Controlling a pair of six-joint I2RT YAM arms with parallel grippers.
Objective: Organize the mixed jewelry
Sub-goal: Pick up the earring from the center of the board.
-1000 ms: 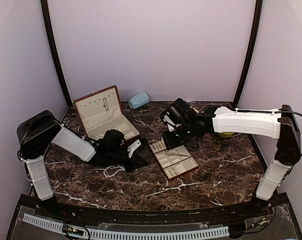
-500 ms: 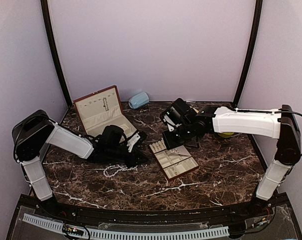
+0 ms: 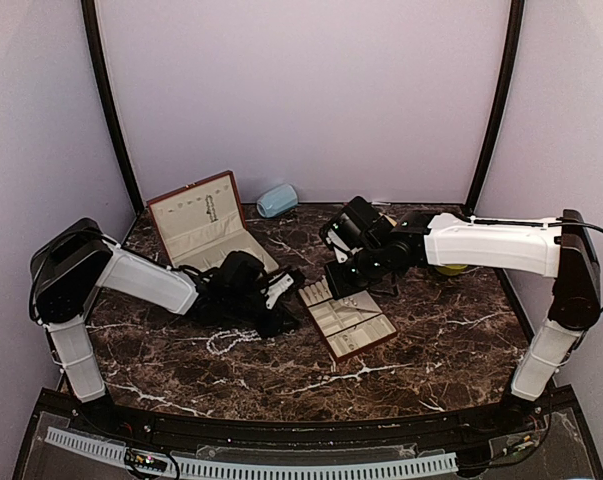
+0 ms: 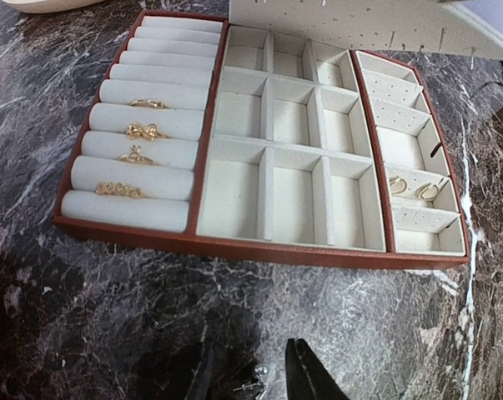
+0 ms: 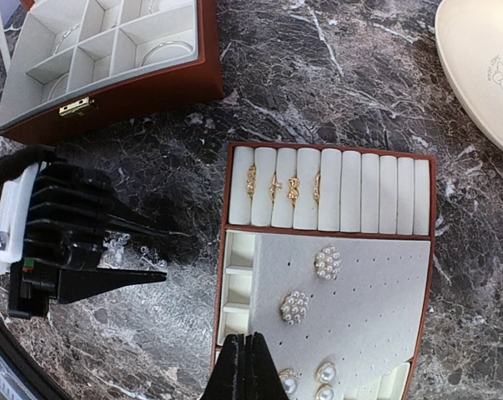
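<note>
On the marble table point(image 3: 431, 340), the pearl strand point(image 3: 226, 341) lies near the left gripper point(image 4: 249, 357), whose fingers stand apart around a tiny silvery earring point(image 4: 253, 383) resting on the surface. Beyond it sits the slotted tray point(image 4: 259, 248). Over the tray's perforated card point(image 5: 364, 283), the right gripper point(image 5: 244, 342) has its fingers pressed together.

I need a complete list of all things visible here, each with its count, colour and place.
slotted tray: one, red-brown, cream lining, table centre
rings: four, gold, on tray's rolls
pearl earrings: several, white, on tray's card
large box: one, red-brown, open, back left
pearl strand: one, white, beside left arm
plate: one, cream, right side
small case: one, light blue, back
left gripper: jaws open, before tray
right gripper: jaws shut, over tray
</note>
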